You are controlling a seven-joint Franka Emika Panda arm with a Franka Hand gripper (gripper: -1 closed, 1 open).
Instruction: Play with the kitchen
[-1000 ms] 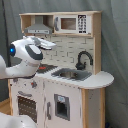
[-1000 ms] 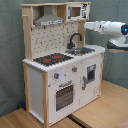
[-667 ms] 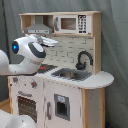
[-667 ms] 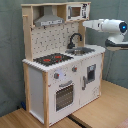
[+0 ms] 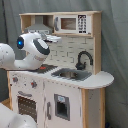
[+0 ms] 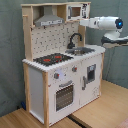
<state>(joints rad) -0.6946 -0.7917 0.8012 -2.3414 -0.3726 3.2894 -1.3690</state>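
The kitchen (image 5: 65,97) (image 6: 47,90) is a tall toy of pale wood and white panels, standing in the middle of both exterior views. It has a red-ringed black hob (image 6: 52,59), a black faucet (image 5: 84,59) over a steel sink (image 5: 72,75), a grey hood (image 6: 50,21) and a windowed oven door (image 6: 64,96). My gripper (image 5: 54,37) (image 6: 83,22) hovers at upper-shelf height, above the counter between hood and faucet. The white arm reaches in from the first exterior view's left and from the second exterior view's right.
A toy microwave (image 5: 70,23) sits on the top shelf beside the hood. Grey curtains hang behind the kitchen. It stands on a wooden surface (image 6: 102,110). More of the white arm (image 5: 10,117) fills the first exterior view's lower left corner.
The arm has reached further in toward the kitchen's upper part; the gripper is now closer to the backsplash. Nothing on the kitchen has moved.
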